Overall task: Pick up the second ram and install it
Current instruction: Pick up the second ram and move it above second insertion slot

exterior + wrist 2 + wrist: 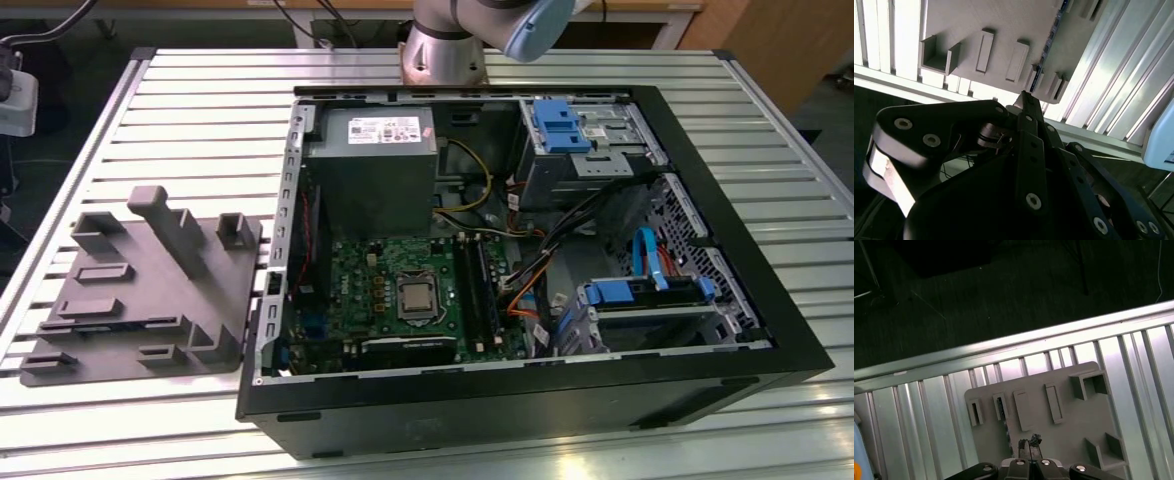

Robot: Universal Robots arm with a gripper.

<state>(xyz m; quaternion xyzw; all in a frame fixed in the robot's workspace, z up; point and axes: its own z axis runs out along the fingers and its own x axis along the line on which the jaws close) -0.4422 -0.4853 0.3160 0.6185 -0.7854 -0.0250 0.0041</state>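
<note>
— Gripper first: how does it stand?

— Narrow. In the first wrist view its two dark fingertips sit almost together, with only a sliver of gap, and I can make out nothing gripped between them. In the second wrist view the black linkages run to a single point, held well clear of the grey tray. Much of each finger is hidden behind its own links.

— And the second ram?

— I take a thin dark strip with bluish flecks, seen edge-on, to be the second ram. It crosses the tray from just past the gripper's tip and is cut off at the picture's edge. It seems to stand on its long edge between small posts of the tray. Whether it is seated in a slot is too fine to tell.

— Now the exterior view, starting from its left.

— The tray lies on the slatted metal table and has upright posts and shallow pockets. Just beside the tray, toward the exterior view's right, lies the open computer case. Inside, on the side nearest the tray, are the green motherboard and a grey power supply. Farther from the tray run the long black sockets, and what sits in them is hard to make out. Farthest from the tray are drive bays with blue latches. The arm's base stands beyond the case, its upper part cut off.
</note>
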